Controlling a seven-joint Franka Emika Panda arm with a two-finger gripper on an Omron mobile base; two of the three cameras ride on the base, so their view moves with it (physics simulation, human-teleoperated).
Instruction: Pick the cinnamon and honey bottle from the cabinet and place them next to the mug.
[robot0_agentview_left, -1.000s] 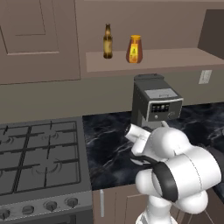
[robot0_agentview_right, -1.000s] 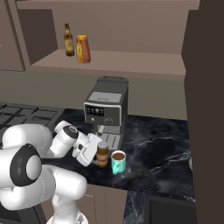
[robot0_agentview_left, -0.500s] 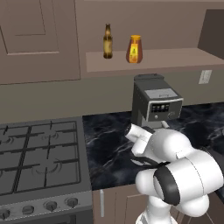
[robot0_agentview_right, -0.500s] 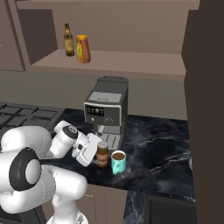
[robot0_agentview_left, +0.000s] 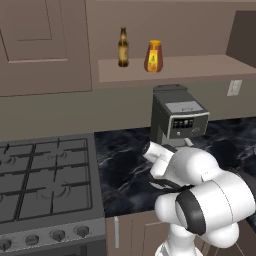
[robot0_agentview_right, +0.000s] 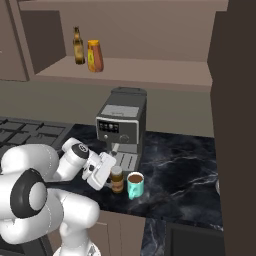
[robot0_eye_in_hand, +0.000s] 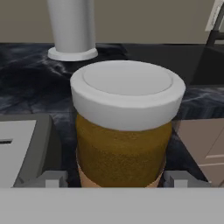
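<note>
Cabinet (robot0_agentview_right: 125, 70) shelf ledge carries the honey bottle (robot0_agentview_right: 95, 55), upright beside a dark long-necked bottle (robot0_agentview_right: 78, 45). Below, the coffee machine (robot0_agentview_right: 121, 131) stands on the black marble counter (robot0_agentview_right: 185, 170). Mug (robot0_agentview_right: 135, 185) sits near the counter's front edge; cinnamon (robot0_agentview_right: 117, 179) stands upright just beside it, on its left, between the gripper (robot0_agentview_right: 106, 176) fingers. Fingers look spread a little off the jar's sides; contact cannot be told. Judgement: back the hand straight away from the jar, no sideways drift, to avoid tipping it into the mug. Open counter lies right of the mug; coffee machine crowds behind.
</note>
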